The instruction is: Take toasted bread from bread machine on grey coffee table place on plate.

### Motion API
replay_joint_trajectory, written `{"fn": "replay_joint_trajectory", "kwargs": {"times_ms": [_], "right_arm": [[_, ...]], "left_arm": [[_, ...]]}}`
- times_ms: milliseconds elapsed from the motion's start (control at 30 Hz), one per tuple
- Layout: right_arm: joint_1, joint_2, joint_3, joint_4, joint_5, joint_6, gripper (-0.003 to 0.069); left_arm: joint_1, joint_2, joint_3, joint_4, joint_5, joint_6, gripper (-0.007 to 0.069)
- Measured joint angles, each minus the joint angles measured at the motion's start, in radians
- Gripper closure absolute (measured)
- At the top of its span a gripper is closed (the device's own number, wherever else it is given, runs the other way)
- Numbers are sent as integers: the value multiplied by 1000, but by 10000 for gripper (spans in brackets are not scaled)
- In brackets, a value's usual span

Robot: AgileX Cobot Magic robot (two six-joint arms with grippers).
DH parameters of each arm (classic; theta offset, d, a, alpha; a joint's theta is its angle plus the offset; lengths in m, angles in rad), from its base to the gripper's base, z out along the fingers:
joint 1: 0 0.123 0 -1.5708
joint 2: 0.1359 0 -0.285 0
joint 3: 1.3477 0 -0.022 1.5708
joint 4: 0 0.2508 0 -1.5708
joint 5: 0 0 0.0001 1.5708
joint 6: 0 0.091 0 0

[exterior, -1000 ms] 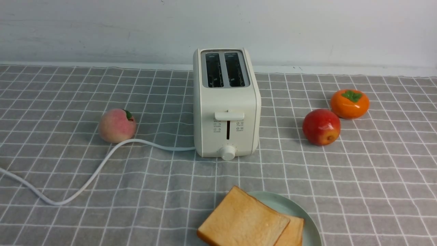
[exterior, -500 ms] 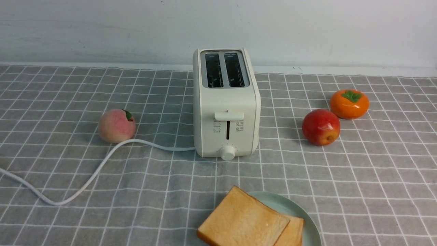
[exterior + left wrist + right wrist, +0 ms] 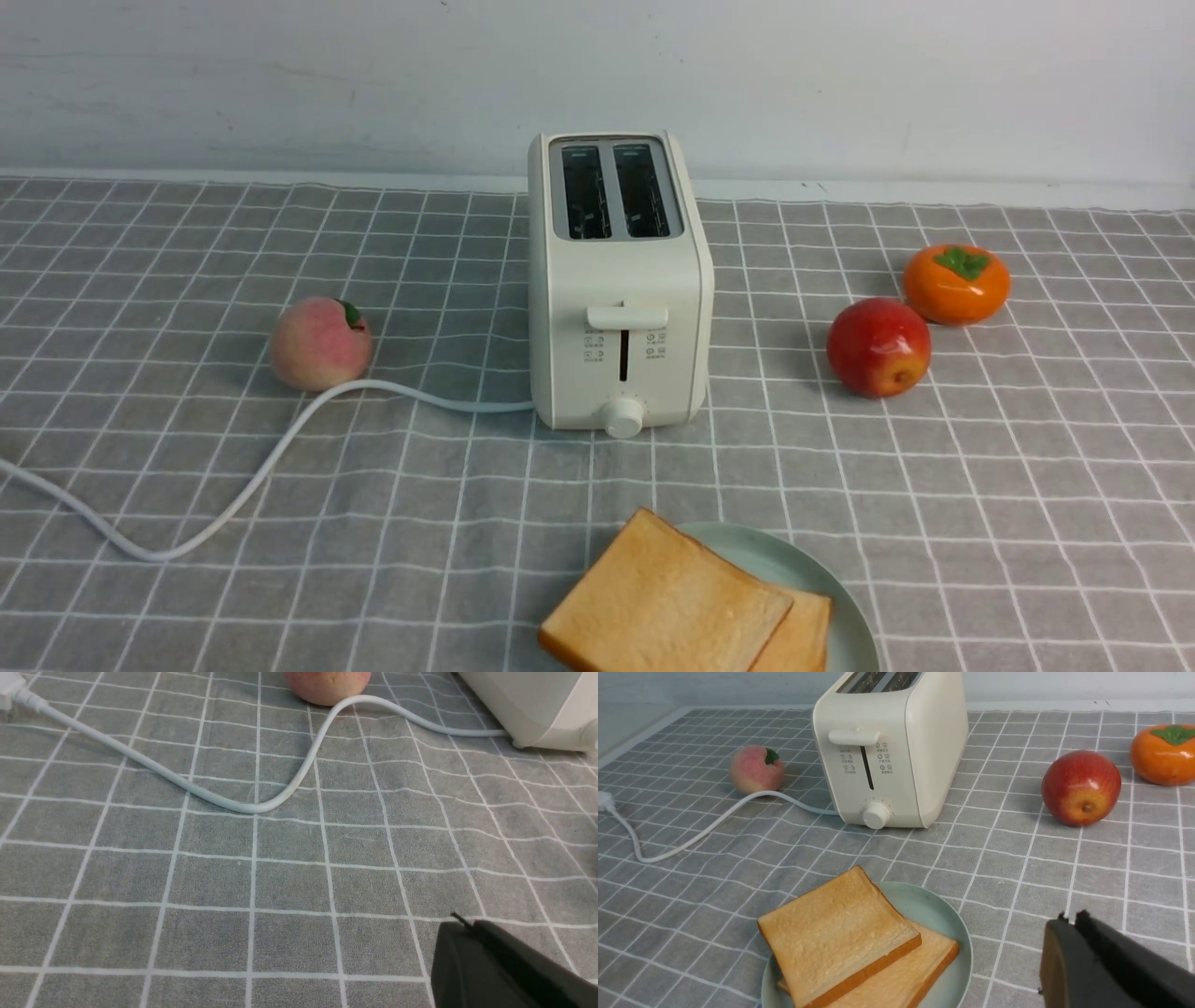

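Both toast slices [image 3: 686,607] are on the plate [image 3: 845,621], stacked. The top slice is skewed and overhangs the rim on the side away from the apple [image 3: 878,346]; the lower slice [image 3: 920,970] peeks out from under it. The plate sits on the desk [image 3: 1027,523] in front of the toaster [image 3: 616,280], on its lever side, apart from it. Both toaster slots look empty and dark, with no bread showing.

Right end effector [image 3: 1069,921]: seen only in its wrist view, dark fingers pressed together or nearly so, a thin seam between them, nothing held. It hangs above the desk just beside the plate, on the apple side. The bread lies across from it, toward the power cord [image 3: 233,485]. Top slice has no real long axis, being square; its corner points at the toaster.

Left end effector [image 3: 460,924]: fingers together, empty, over bare cloth on the cord side of the toaster, with the peach [image 3: 319,343] beyond the cord loop. No plate or bread in its view.

The right arm is nearer the plate and bread, the left one well off. Judging by the empty slots and loaded plate, the task looks barely begun; likely the bread is still to be picked up. Persimmon [image 3: 956,283] behind the apple, untouched.
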Motion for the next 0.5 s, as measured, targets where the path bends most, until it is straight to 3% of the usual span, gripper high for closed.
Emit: {"fn": "replay_joint_trajectory", "kwargs": {"times_ms": [167,300,500], "right_arm": [[0,0,1,0,0,0,631],[0,0,1,0,0,0,624],[0,0,1,0,1,0,614]], "left_arm": [[33,0,0,0,-1,0,635],[135,0,0,0,-4,0,635],[153,0,0,0,-7,0,628]]}}
